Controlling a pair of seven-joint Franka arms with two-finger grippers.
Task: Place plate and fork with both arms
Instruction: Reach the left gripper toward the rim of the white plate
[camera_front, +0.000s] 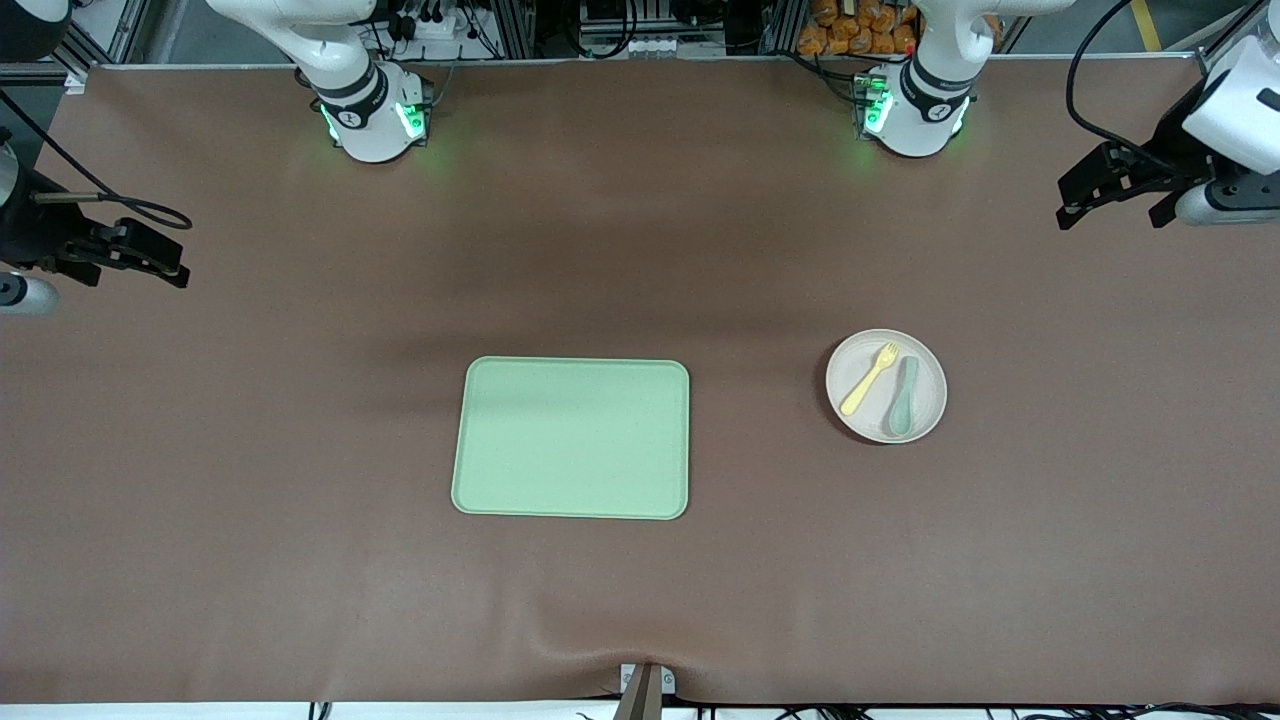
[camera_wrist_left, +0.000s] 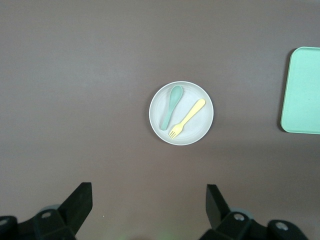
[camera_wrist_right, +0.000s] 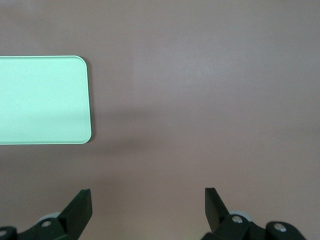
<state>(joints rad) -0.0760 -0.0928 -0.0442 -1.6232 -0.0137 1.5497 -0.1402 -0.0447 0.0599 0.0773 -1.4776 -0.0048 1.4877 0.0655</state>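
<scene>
Nothing has been grasped yet. The plate (camera_front: 886, 385) lies on the worktop (camera_front: 640, 600) toward the left arm's end, the fork (camera_front: 869, 379) and a spoon (camera_front: 904, 397) on it. Both hands, left (camera_front: 1112, 200) and right (camera_front: 140, 258), are held wide and raised at the worktop's ends. A reach to the plate is called for next, the tray (camera_front: 572, 437) probably being the goal.

Legible markings: none that I can read in any view. On each arm base at the top of the front view, right arm base (camera_front: 372, 112) and left arm base (camera_front: 915, 110), I see a small round dark emblem and a faint line of lettering, too small to make out. Tray (camera_front: 571, 438), plate (camera_front: 886, 385), fork (camera_front: 869, 379), spoon (camera_front: 904, 397) and worktop (camera_front: 250, 450): I find no print.
</scene>
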